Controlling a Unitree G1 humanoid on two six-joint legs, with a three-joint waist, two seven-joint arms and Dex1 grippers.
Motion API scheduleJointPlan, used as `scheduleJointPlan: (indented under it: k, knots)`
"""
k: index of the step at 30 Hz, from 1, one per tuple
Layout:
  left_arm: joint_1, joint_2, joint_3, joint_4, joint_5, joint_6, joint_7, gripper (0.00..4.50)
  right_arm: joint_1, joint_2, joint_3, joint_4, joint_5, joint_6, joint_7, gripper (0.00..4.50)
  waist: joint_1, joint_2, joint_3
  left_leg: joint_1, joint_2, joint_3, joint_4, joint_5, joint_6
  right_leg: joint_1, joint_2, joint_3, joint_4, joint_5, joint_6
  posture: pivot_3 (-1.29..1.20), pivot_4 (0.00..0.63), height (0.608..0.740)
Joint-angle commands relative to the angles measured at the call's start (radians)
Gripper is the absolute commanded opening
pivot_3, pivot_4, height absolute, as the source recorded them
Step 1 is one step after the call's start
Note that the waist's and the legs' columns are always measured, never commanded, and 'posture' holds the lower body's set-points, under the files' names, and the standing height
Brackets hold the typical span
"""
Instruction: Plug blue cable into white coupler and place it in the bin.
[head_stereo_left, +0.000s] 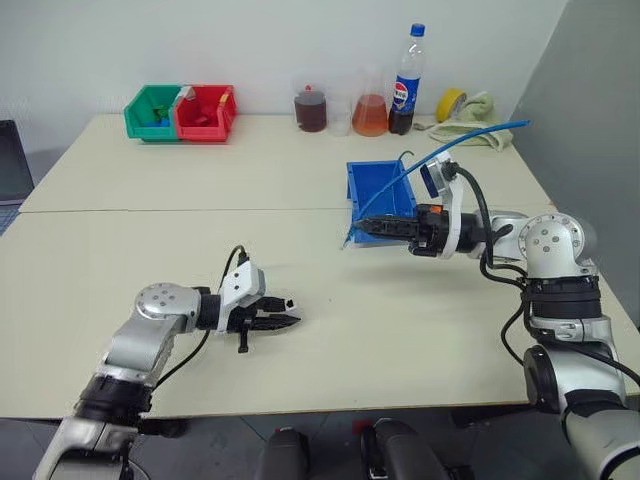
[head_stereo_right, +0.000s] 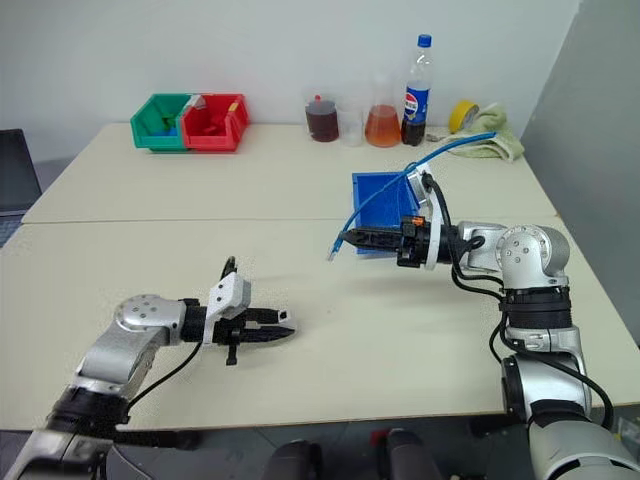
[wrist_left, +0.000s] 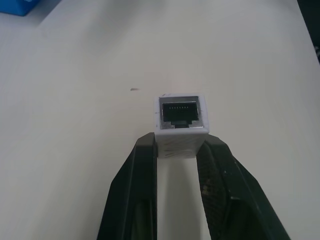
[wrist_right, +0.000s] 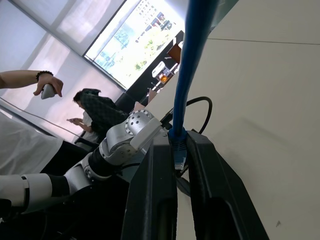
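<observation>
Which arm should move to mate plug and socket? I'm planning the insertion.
Probably the right: its end effector holds the blue cable near the plug, raised. The left end effector grips the white coupler low over the table.

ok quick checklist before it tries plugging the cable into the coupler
1. Left pincer shut on white coupler: ok.
2. Coupler socket face unblocked, pointing away from the fingers: ok.
3. Right pincer shut on blue cable close to its plug: ok.
4. Plug lined up with socket: not ok, the pincers are well apart.
5. Plug latch orientation: cannot tell.
6. Bin open on the table beside the right arm: ok.
</observation>
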Motion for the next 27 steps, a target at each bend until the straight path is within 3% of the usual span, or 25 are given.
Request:
scheduleJointPlan:
  k: [1, 7, 16, 27]
  knots:
    - [-0.063, 0.004, -0.027, 0.135, 0.048, -0.142, -0.058, 0.78, -0.004, -0.002, 0.015, -0.049, -0.011, -0.045, 0.02, 0.08, -0.001, 0.0, 0.0, 0.0, 0.0, 0.0, 0.0, 0.0, 0.0, 0.0, 0.0, 0.0, 0.0, 0.0, 0.0, 0.0, 0.15, 0.74]
    - [-0.139, -0.016, -0.056, 0.285, 0.082, -0.253, -0.115, 0.78, 0.045, 0.009, 0.13, -0.137, -0.131, -0.234, 0.052, 0.08, -0.001, 0.0, 0.0, -0.002, 0.0, 0.0, 0.0, -0.001, 0.001, -0.003, 0.0, 0.0, 0.001, 0.0, 0.0, 0.0, 0.15, 0.74]
    - [-0.163, -0.058, -0.068, 0.324, 0.096, -0.288, -0.133, 0.78, 0.147, 0.055, 0.384, -0.155, -0.418, -0.683, 0.174, 0.08, 0.0, 0.0, 0.0, -0.009, 0.0, 0.0, 0.003, 0.0, 0.001, -0.011, 0.0, 0.0, 0.005, 0.0, 0.0, 0.0, 0.15, 0.74]
    - [-0.184, -0.085, -0.072, 0.347, 0.119, -0.293, -0.133, 0.78, 0.132, 0.172, 0.466, -0.026, -0.576, -0.906, 0.191, 0.08, 0.001, -0.001, -0.001, -0.009, 0.0, 0.0, 0.005, 0.0, 0.001, -0.011, 0.0, 0.0, 0.006, 0.0, 0.0, 0.0, 0.15, 0.74]
